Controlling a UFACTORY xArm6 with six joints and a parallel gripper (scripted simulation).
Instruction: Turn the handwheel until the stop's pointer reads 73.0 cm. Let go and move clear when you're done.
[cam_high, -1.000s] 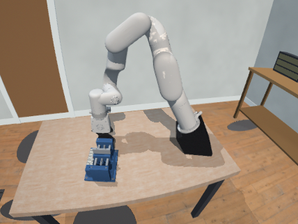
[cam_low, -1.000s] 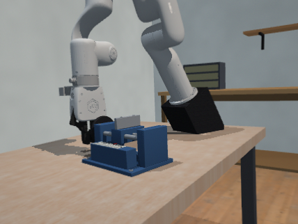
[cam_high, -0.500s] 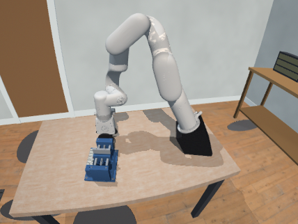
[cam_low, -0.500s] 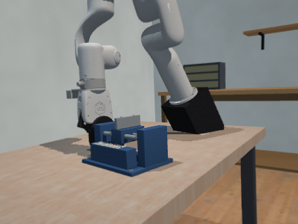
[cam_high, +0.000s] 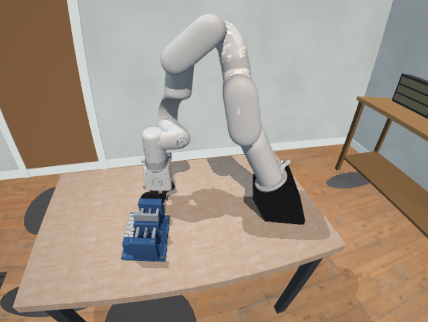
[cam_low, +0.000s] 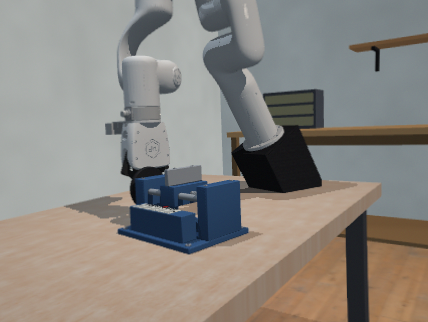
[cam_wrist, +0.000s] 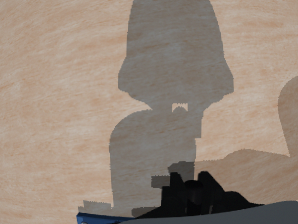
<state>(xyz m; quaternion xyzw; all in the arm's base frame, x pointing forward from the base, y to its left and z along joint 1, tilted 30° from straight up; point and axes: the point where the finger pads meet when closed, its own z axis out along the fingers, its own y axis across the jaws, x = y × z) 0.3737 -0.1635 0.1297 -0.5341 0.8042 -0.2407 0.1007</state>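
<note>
A blue stop fixture (cam_high: 146, 235) stands on the wooden table, with grey rods, a grey stop block (cam_low: 183, 174) and a scale strip with a small red pointer (cam_low: 159, 207) on its near side. Its black handwheel (cam_low: 141, 184) sits at the far end of the fixture. My gripper (cam_low: 145, 175) hangs straight down over that end and is shut on the handwheel. The scale's numbers are too small to read.
The arm's black base block (cam_high: 278, 197) stands on the table to the right of the fixture. A wooden shelf (cam_high: 395, 150) with a dark box (cam_high: 412, 94) stands off the table at the right.
</note>
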